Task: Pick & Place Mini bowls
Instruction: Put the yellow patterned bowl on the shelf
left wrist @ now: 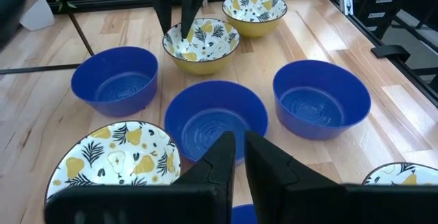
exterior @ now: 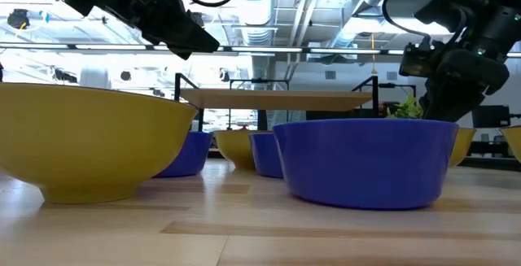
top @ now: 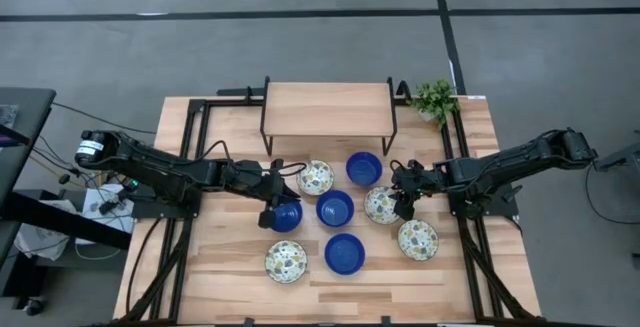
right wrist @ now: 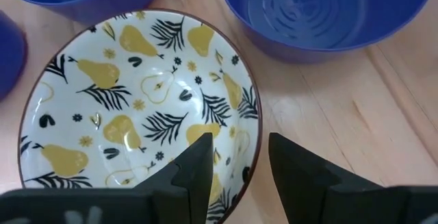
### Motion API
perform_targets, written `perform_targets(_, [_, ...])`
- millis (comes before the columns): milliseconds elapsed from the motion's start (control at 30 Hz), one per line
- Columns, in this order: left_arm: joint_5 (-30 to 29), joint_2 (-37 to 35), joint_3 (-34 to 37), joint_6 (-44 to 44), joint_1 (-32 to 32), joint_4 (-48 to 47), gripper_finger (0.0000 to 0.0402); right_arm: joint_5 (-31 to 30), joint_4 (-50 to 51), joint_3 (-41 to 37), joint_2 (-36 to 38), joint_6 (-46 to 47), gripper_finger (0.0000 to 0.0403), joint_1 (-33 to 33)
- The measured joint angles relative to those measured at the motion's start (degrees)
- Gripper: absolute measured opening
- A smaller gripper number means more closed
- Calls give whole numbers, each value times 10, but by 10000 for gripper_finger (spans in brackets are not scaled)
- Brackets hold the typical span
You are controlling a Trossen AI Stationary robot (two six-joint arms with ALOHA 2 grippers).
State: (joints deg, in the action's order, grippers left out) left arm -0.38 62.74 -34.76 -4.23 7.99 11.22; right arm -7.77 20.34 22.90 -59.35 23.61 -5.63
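Patterned bowl (right wrist: pixel 140 101) rim between spread right tool (right wrist: pixel 236 162) fingers, not clamped; off-centre pinch could tip it. Left tool (left wrist: pixel 236 159) nearly closed, empty, over blue bowl (top: pixel 287 216).

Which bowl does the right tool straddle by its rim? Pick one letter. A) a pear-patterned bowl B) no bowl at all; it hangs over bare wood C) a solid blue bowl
A: in the right wrist view the right tool has one finger inside and one outside the rim of the pear-patterned bowl, with blue bowls only farther off.
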Motion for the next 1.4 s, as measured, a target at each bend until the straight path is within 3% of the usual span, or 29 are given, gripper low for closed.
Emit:
perform_targets(433, [0, 0, 0, 0, 0, 0, 33, 0, 1, 0, 0, 0, 121, 13])
perform_targets(867, [0, 0, 0, 0, 0, 2, 33, 15, -4, 1, 1, -7, 12, 24])
perform_targets(1067, [0, 0, 0, 0, 0, 3, 33, 16, 1, 0, 0, -9, 24, 24])
perform_targets(1400, [0, 0, 0, 0, 0, 4, 33, 35, 5, 23, 1, -34, 9, 19])
